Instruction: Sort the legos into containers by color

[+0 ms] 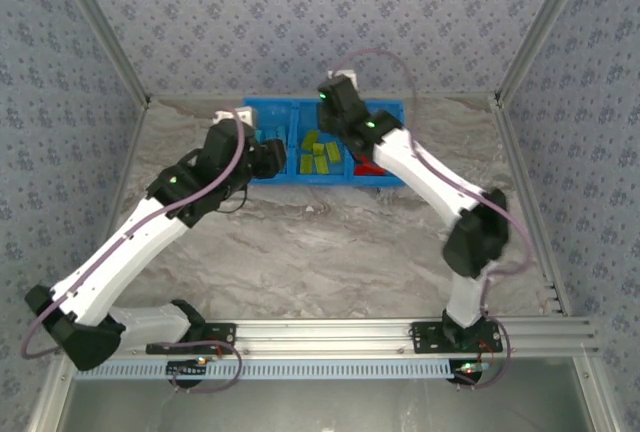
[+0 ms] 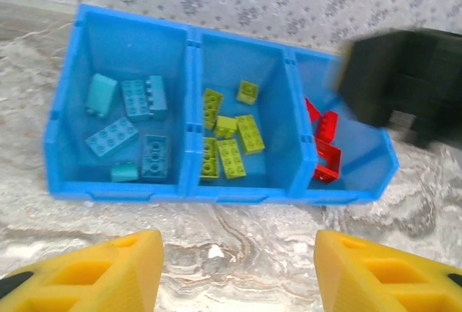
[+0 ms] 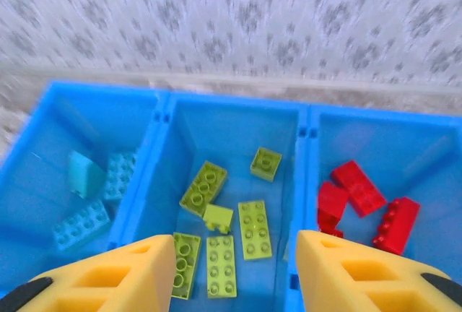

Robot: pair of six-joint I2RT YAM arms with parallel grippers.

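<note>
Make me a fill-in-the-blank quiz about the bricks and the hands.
The lime green bricks lie in the ___ section of the bin.
The red bricks lie in its ___ section.
The light blue bricks lie in its ___ section.
Rather than shut, the left hand and right hand are both ___.
Missing words: middle, right, left, open.

We log a blue bin [image 1: 285, 112] at the far edge of the marble table [image 1: 330, 242]. Lime legos [image 1: 318, 152] lie in its middle compartment, with a red lego [image 1: 371, 167] to their right. The left arm [image 1: 170, 202] reaches over the bin's left end, and the right arm [image 1: 425, 172] over its right.
</note>
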